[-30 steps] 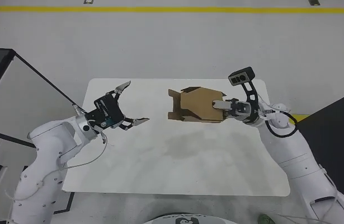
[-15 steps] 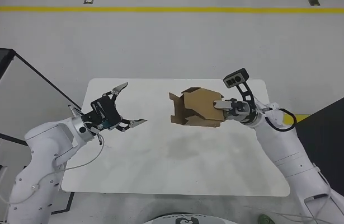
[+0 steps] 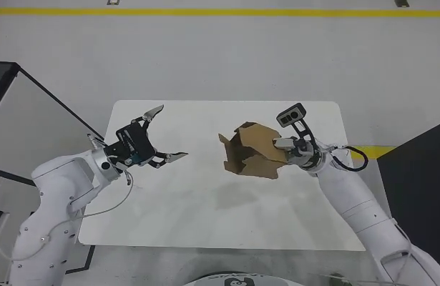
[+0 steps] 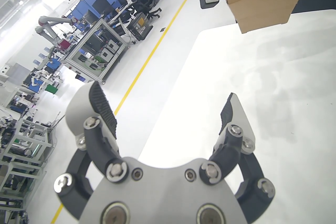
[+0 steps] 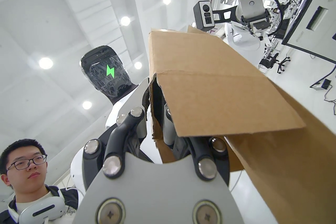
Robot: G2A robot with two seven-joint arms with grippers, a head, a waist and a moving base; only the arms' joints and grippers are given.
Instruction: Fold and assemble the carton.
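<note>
White table [image 3: 205, 214], factory hall behind. Right gripper [image 3: 282, 143] was clamped on one wall of the carton [image 3: 254, 149], which hung tilted over the table's right half. Left gripper [image 3: 174, 131] stood wide open, well apart from it. We judged the cardboard light, stiff across panels and weak at creases, so best held by panel edges.

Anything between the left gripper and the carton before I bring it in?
Nothing visible stands between the open left gripper and the carton, which the right gripper holds over the table.
</note>
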